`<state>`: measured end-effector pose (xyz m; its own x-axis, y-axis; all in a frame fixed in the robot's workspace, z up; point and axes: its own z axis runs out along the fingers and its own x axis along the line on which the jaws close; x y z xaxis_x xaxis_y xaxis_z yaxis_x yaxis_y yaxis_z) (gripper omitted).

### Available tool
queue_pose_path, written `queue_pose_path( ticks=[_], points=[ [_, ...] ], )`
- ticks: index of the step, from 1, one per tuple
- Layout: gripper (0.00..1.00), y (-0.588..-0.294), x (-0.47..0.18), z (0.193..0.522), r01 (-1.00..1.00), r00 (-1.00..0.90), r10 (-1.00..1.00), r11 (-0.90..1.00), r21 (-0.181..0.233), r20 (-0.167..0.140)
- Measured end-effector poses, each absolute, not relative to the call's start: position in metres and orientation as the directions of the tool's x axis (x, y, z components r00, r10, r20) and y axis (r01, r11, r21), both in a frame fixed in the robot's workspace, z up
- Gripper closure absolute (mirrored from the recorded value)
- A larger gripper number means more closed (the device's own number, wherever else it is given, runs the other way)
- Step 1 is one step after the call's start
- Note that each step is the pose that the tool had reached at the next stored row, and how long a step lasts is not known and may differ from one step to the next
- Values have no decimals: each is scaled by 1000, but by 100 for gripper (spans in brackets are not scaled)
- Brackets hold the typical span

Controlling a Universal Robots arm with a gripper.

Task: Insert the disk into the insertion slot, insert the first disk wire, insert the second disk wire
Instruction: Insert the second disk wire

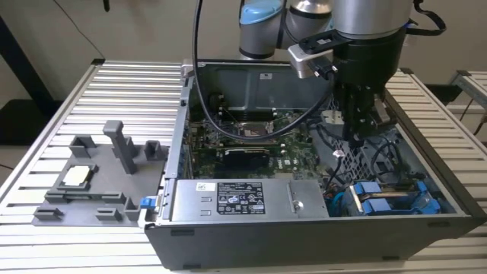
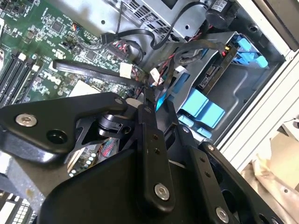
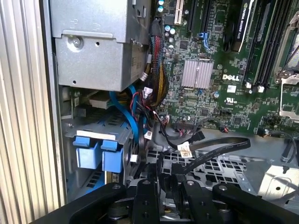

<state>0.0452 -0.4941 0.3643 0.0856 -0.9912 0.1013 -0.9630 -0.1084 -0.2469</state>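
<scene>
Desk [image 1: 114, 80]: ribbed alu top, open PC case [image 1: 304, 245] on it, grey fixture tray [image 1: 91, 188] lying apart on the exterior view's left. Arm [image 1: 365, 17] comes down from above, near vertical, wrist inside the case over the perforated floor beside the motherboard [image 1: 243, 148]. End effector [image 1: 357, 134] points straight down, tips low among loose black cables. In both wrist views the black fingers [image 2: 152, 140] stand close together at a flat black cable [image 3: 215, 149] w/ white paper label; can't tell if they're actually clamped on it. Power-supply box [image 1: 236, 200] along the near case wall. Insertion slot [image 1: 388, 202] in the drive cage at the case's near corner, exterior view's right. Disk [image 2: 210, 77] sits seated in the cage, blue caddy tabs [image 3: 98, 151] at its edge. Room is tight: case wall, cage and cable tangle close around the end effector.
</scene>
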Motion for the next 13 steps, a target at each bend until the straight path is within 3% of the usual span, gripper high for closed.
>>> queue_pose_path(
  ticks=[3,4,13],
  points=[
    [75,-494,45,364,-963,85,-991,-108,-247,101],
    [82,-494,45,364,-963,85,-991,-108,-247,101],
    [84,-494,45,364,-963,85,-991,-108,-247,101]
  ],
)
